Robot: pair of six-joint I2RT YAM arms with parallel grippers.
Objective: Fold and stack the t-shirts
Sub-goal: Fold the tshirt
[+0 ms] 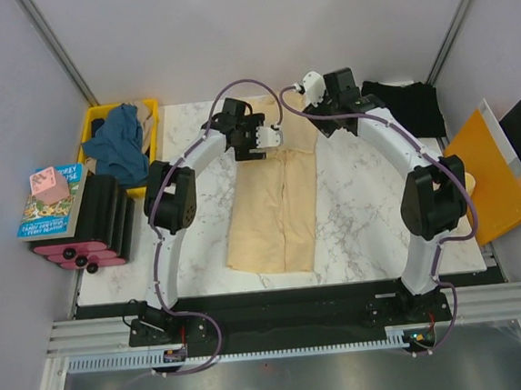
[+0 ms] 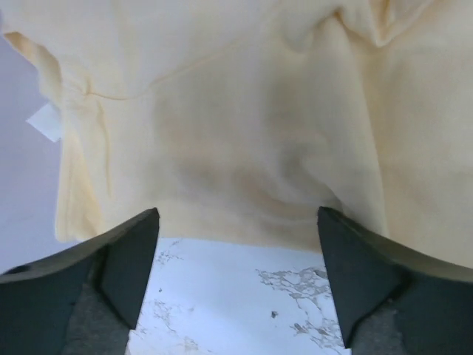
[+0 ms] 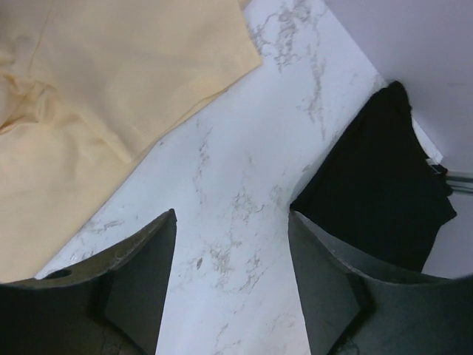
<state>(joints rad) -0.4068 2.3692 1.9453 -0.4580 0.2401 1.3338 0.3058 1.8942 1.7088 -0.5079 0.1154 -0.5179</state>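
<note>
While both arms reach over the far half of the tabletop (image 1: pixel 372 222), we find the cream shirt (image 1: pixel 275 203) lying as a long strip down its middle, long axis running from the far edge toward the near edge. Our left gripper (image 2: pixel 238 212) stands wide and empty at the strip's left edge near its far end, with cloth straight ahead of the fingertips. Our right gripper (image 3: pixel 232 214), also parted and holding nothing, hangs over bare tabletop beside the strip's far right corner, between it and the black shirt (image 3: pixel 377 192). The teal shirt (image 1: pixel 119 143) sits in the crate (image 1: pixel 151 109) off the far left corner. We judge the next fold crosses that long axis, each arm nearest its own far corner.
</note>
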